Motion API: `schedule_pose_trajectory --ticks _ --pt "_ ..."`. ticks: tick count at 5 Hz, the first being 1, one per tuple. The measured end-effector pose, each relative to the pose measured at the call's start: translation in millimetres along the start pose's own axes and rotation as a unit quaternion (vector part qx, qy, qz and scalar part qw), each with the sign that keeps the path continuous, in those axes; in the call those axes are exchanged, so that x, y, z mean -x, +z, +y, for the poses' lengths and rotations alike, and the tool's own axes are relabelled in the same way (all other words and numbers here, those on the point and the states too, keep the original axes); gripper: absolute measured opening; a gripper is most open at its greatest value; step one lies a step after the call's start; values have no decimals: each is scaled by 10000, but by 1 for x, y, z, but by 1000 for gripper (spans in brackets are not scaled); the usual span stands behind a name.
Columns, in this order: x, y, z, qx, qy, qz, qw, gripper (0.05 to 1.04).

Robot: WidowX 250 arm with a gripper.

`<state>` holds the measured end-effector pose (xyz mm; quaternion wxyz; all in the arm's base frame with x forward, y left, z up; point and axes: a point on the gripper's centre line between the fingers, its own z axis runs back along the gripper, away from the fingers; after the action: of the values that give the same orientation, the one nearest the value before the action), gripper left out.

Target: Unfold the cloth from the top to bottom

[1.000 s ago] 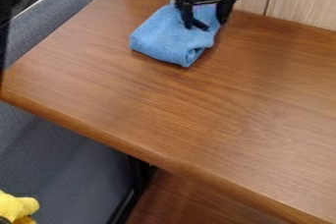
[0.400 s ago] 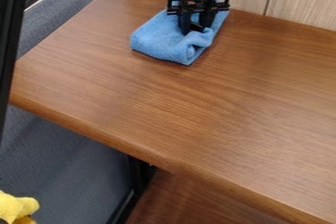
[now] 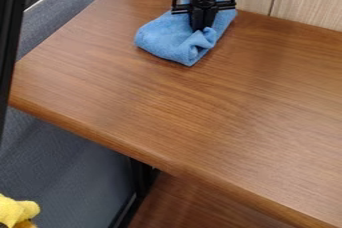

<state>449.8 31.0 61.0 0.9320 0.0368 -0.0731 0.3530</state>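
The black gripper (image 3: 202, 28) points down near the top edge, its fingers drawn together on a pinched fold of the blue cloth (image 3: 162, 39). The cloth lies folded and bunched beneath it, near the far edge of the brown wood-grain tabletop (image 3: 167, 107). Behind stand pale wood panels (image 3: 310, 2); at bottom left is something yellow and plush-looking (image 3: 15, 211).

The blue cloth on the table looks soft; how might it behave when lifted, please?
The blue cloth will probably droop, since it bunches softly at the tool. Its layers may open unevenly, as the near end is rumpled into folds.
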Motion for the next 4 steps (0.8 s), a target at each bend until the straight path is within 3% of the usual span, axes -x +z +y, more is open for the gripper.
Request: schedule_pose_trajectory --ticks 1,2,4 --pt "-1 6 -2 101 -19 -42 9999 90" --pt "-2 38 -1 372 -54 -231 9990 90" --pt "14 72 33 682 3 -322 9972 90"
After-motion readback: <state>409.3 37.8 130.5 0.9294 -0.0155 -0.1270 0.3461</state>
